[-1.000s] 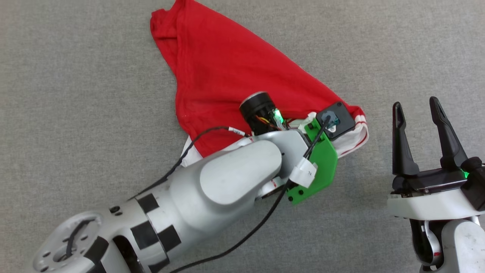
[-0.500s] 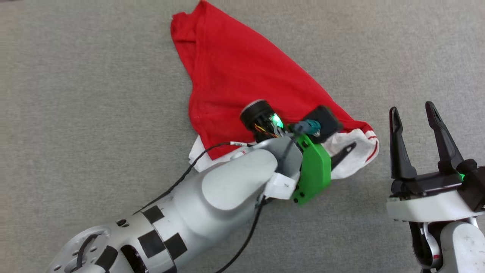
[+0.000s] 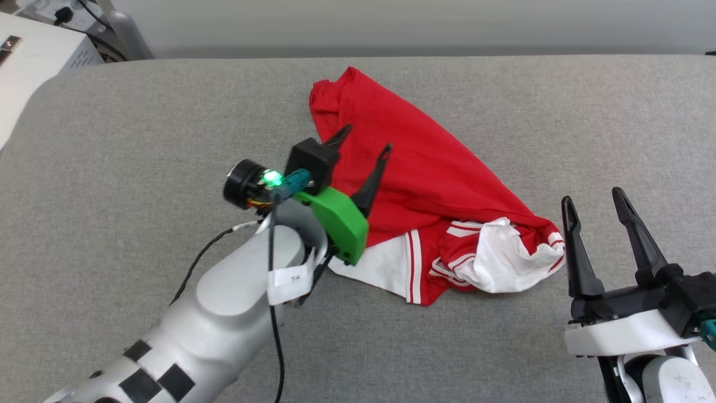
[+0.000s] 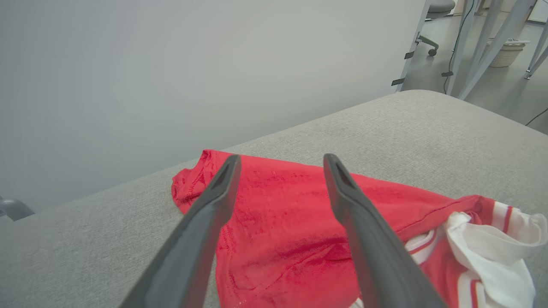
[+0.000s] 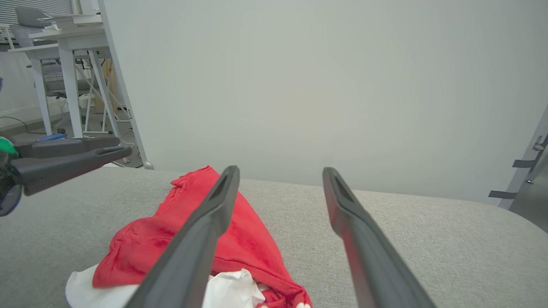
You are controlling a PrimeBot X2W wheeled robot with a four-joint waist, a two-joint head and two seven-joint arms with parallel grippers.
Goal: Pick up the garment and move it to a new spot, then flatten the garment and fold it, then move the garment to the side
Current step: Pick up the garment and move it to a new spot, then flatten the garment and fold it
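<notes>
The red garment lies crumpled on the grey padded table, its white red-striped sleeves bunched at the near right. No lettering shows. My left gripper hovers open above the shirt's left part, fingers pointing away from me, holding nothing. In the left wrist view the left gripper frames the red cloth below. My right gripper stands open just right of the sleeves, apart from them. In the right wrist view the right gripper has the garment to its lower left.
A white box with cables stands beyond the table's far left corner. A pale wall rises behind the far edge. Desk legs and a chair stand on the floor beyond. Bare grey surface lies left of the shirt.
The head camera has tilted up, bringing the table's far edge into view. My left gripper has let go of the sleeve, lifted and swung back left over the shirt. The sleeves lie bunched.
</notes>
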